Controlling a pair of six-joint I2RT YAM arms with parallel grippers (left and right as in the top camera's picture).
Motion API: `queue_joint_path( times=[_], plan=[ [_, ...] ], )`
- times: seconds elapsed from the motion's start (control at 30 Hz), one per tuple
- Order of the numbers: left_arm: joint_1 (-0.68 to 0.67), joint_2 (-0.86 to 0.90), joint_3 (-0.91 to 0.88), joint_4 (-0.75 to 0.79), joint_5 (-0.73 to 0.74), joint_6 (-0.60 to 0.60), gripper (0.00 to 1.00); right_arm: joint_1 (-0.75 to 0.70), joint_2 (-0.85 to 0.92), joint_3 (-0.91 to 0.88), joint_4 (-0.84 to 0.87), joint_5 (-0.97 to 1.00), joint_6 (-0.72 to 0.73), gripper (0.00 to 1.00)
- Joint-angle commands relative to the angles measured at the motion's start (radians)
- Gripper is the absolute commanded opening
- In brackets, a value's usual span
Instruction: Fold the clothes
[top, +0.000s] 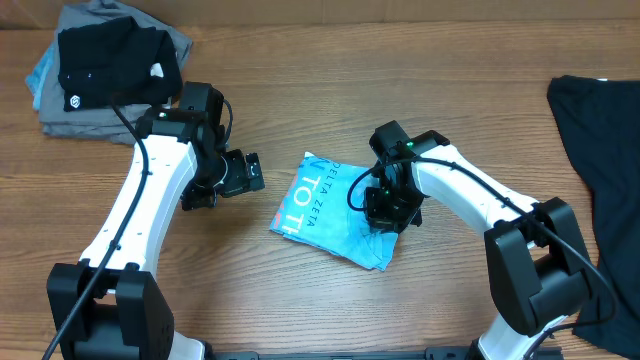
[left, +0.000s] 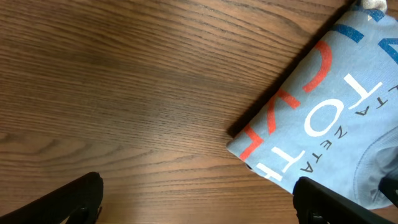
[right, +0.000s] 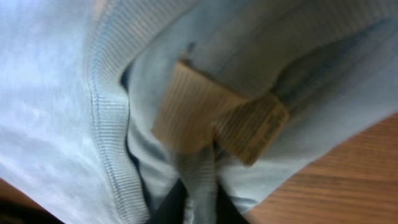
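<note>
The folded blue T-shirt (top: 325, 212) lies mid-tabletop, long side running left to right. Your right gripper (top: 390, 213) is nearer and pinches the shirt's right end at the collar. Your left gripper (top: 250, 172), jaws spread, hovers just off the shirt's left edge.

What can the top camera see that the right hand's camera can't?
Only the overhead view: the open left gripper, the white lettering, the black shirt on the grey garments, another dark garment. Only the right wrist view: the tan tags and ribbed collar, close up. Both: the light blue T-shirt and the wooden table.
</note>
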Motion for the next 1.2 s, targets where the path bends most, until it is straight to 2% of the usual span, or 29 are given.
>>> queue_joint_path(
  times=[0.0,0.27,0.3,0.43,0.57,0.7,0.87,0.9,0.97,1.0,1.1,1.17],
  plan=[
    [0.003,0.003,-0.001,0.000,-0.010,0.009,1.00,-0.004,0.000,-0.005,-0.005,0.052,0.048,0.04],
    [0.004,0.003,-0.001,0.000,-0.010,0.009,1.00,-0.003,0.000,-0.005,-0.117,0.196,0.132,0.04],
    [0.004,0.003,-0.001,0.000,-0.010,0.009,1.00,-0.003,0.000,-0.005,-0.129,0.214,0.145,0.10],
    [0.003,0.003,-0.001,-0.002,-0.010,0.009,1.00,-0.003,0.000,-0.005,-0.207,0.347,0.206,0.14],
    [0.003,0.003,-0.001,-0.001,-0.010,0.009,1.00,-0.004,0.000,-0.005,-0.335,0.542,0.342,0.20],
    [0.003,0.003,-0.001,0.000,-0.010,0.009,1.00,-0.011,0.000,0.021,-0.402,0.586,0.408,0.23],
    [0.003,0.003,-0.001,-0.001,-0.010,0.009,1.00,-0.011,-0.002,0.132,-0.405,0.528,0.389,0.27],
    [0.003,0.003,-0.001,-0.001,-0.010,0.009,1.00,-0.011,-0.002,0.160,-0.393,0.498,0.358,0.29],
    [0.003,0.003,-0.001,-0.001,-0.009,0.009,1.00,-0.011,-0.002,0.202,-0.349,0.418,0.271,0.46],
    [0.003,0.003,-0.001,-0.001,-0.009,0.009,1.00,-0.011,-0.002,0.212,-0.322,0.373,0.236,0.47],
    [0.003,0.003,-0.001,-0.001,-0.009,0.009,1.00,-0.011,-0.002,0.214,-0.221,0.228,0.111,0.45],
    [0.003,0.003,-0.001,-0.002,-0.008,0.008,1.00,-0.011,-0.002,0.199,-0.168,0.187,0.084,0.32]
  ],
)
